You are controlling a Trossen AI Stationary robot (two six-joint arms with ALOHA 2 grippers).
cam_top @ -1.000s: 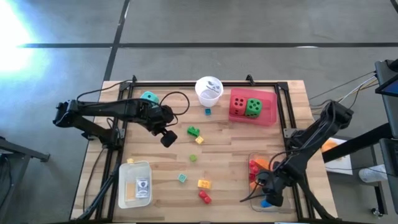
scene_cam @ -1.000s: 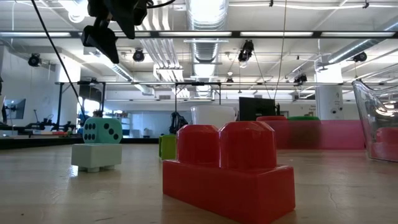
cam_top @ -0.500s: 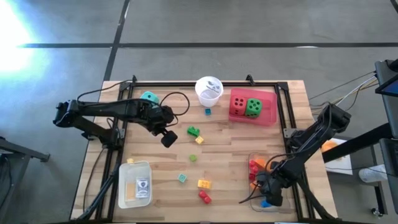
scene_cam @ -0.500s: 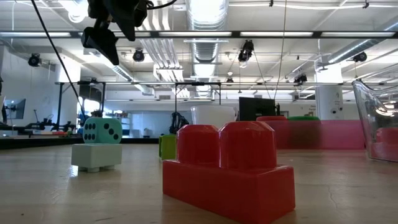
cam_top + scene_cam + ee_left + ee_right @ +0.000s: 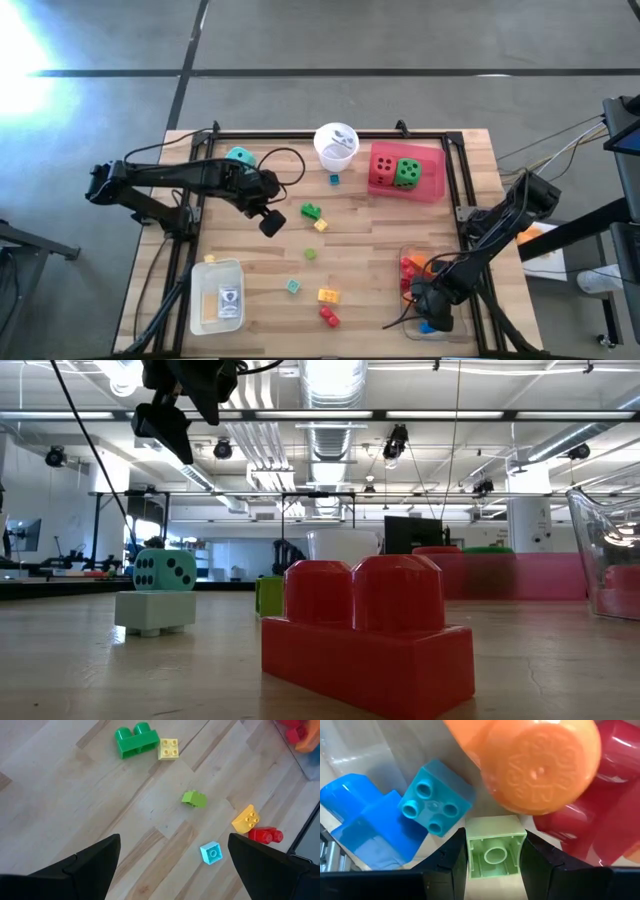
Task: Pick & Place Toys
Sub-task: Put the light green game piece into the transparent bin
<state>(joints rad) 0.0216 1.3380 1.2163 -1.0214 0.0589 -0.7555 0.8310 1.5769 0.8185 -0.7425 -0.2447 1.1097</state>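
My right gripper is down in the clear tray at the near right and is shut on a light green brick. Around it lie a teal brick, a blue brick, an orange piece and red pieces. My left gripper is open and empty. It hangs high over the table's left middle and shows at the top of the low view. Below it lie a green brick, a yellow brick and a small green piece. My right gripper pinches the light green brick by two opposite side walls between its two fingers. The brick's hollow underside faces the wrist camera. The brick sits among the other bricks in the clear tray; I cannot tell whether it rests on the tray's floor.
A white cup and a pink tray with a red and a green die stand at the far edge. A teal die is far left. A white tray with cards is near left. Loose bricks lie near the middle.
My right arm has folded lower, its elbow sinking toward the table's near edge, while its gripper has stayed in the clear tray.
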